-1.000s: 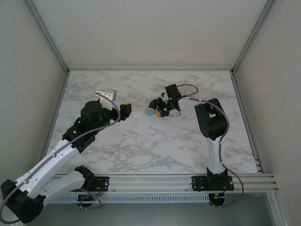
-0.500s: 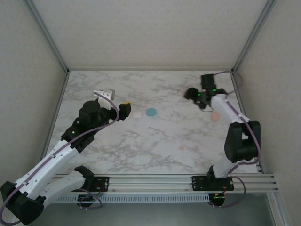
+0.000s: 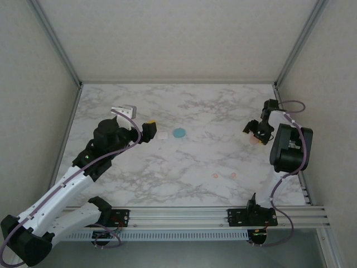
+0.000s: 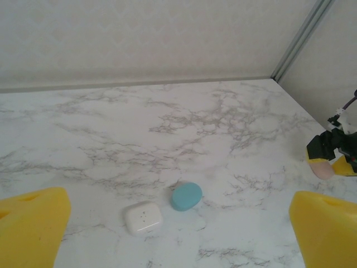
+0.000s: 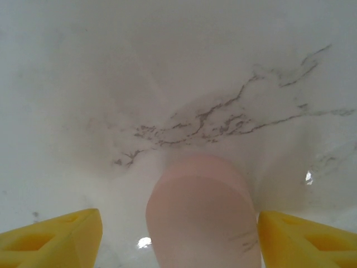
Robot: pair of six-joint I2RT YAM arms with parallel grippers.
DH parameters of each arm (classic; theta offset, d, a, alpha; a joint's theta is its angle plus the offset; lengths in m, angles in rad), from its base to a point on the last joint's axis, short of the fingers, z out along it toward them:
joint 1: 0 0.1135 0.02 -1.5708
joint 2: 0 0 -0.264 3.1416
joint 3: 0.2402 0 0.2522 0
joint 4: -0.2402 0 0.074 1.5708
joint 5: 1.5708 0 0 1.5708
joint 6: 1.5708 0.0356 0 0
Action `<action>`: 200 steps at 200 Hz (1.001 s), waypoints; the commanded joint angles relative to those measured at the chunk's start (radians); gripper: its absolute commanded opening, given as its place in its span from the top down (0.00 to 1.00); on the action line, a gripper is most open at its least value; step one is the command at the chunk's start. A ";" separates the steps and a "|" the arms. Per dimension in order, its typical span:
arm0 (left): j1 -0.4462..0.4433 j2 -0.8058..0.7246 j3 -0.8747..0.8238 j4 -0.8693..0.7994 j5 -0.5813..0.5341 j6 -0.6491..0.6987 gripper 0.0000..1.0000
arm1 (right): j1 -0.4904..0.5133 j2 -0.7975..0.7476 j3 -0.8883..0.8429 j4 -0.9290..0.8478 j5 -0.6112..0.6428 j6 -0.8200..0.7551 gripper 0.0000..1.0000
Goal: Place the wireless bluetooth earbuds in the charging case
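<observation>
At table's right edge, right gripper (image 3: 255, 134) straddles pink case (image 5: 203, 223), jaws apart, no contact. Left gripper (image 4: 178, 231) is wide open, empty, facing white case (image 4: 143, 218) & teal case (image 4: 186, 196). Pink earbuds (image 3: 215, 175) lie loose nr front edge. Step, prob.: case pickup. Next move needs a centred close.

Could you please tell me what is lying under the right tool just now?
A pink case lies closed on the marble table, between the open yellow fingers of the right tool. Its inside is hidden.

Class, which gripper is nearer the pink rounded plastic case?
Right. The right gripper straddles the pink case; the left gripper hangs far across the table, near the white rounded case.
</observation>
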 commanded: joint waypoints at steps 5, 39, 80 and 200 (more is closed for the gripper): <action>0.013 0.002 0.014 0.003 0.025 -0.019 0.00 | -0.001 0.020 0.033 -0.053 0.052 -0.102 0.28; 0.013 0.014 0.017 0.003 0.022 -0.027 0.00 | 0.018 0.053 0.053 -0.060 0.046 -0.111 0.39; 0.012 0.029 0.025 0.005 0.023 -0.032 0.00 | 0.051 0.099 0.086 -0.108 0.114 -0.118 0.57; 0.051 0.158 0.118 0.062 0.025 -0.167 0.00 | 0.478 -0.566 -0.265 0.073 0.035 0.101 0.66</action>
